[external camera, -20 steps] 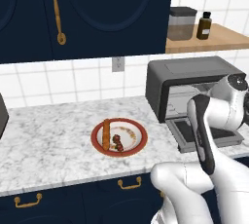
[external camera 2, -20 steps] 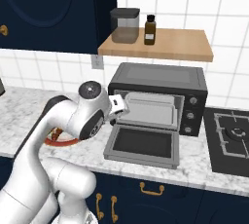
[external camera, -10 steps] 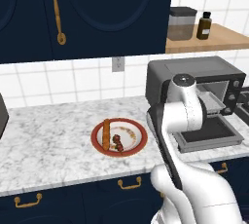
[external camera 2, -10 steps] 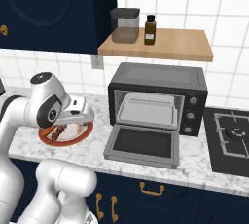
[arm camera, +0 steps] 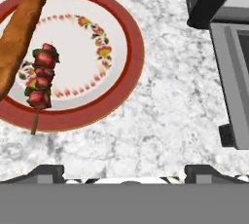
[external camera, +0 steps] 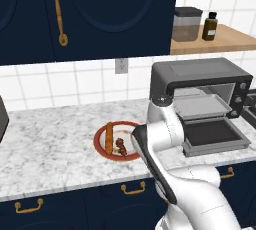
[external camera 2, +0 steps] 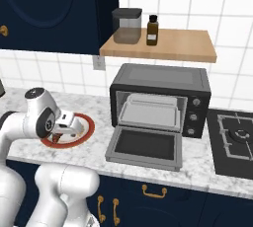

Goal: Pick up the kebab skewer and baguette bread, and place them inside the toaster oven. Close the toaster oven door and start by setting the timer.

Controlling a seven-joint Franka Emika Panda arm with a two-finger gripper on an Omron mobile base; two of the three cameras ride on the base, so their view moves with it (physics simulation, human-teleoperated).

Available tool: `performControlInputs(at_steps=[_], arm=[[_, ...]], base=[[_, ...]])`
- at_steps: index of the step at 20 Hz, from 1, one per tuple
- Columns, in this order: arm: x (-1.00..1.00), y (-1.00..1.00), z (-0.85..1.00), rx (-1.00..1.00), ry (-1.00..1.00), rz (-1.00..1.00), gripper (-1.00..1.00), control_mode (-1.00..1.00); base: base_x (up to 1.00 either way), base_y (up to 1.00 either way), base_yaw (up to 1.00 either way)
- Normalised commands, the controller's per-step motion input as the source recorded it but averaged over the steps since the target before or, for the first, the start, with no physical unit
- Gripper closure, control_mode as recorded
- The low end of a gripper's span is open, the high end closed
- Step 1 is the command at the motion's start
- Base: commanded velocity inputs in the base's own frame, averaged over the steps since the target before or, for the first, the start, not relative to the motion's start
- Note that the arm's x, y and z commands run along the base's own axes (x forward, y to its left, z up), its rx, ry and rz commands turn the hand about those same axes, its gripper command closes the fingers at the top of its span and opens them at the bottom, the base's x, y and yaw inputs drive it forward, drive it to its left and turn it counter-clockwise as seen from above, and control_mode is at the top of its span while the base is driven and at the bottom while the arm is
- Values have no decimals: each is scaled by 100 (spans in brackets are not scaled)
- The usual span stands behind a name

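Note:
A red-rimmed plate (arm camera: 131, 38) on the marble counter holds the baguette bread (arm camera: 19, 33) and, beside it, the kebab skewer (arm camera: 41, 77). In the left base view the baguette bread (external camera: 109, 138) and kebab skewer (external camera: 120, 146) lie side by side on the plate (external camera: 100, 144). My gripper (arm camera: 124, 173) hovers above the plate's edge nearest the oven, open and holding nothing. From the right base view the gripper (external camera 2: 69, 125) hangs over the plate (external camera 2: 85, 121). The toaster oven (external camera 2: 160, 80) stands to the right with its door (external camera 2: 146, 144) dropped open and a tray inside.
My own arm (external camera: 160, 124) covers the plate's right side in the left base view. A wooden shelf (external camera 2: 163, 43) above the oven carries a jar and a brown bottle. A stovetop (external camera 2: 234, 139) lies right of the oven. Dark cabinets hang overhead.
The arm has swung left from in front of the toaster oven to above the plate. Plate, food and oven door have stayed put.

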Motion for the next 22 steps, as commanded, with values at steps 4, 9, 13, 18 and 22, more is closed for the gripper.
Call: performControlInputs(at_steps=[4,9,13,18,22], arm=[[66,44,-33,9,9,11,-100,-100],[65,45,-29,11,11,17,-100,-100],[39,51,-22,0,17,11,-100,-100],[14,27,-26,0,20,8,-100,-100],[0,9,-36,0,8,7,-100,-100]], base=[[0,0,0],[0,0,0],[0,0,0],[0,0,0],[0,0,0]])
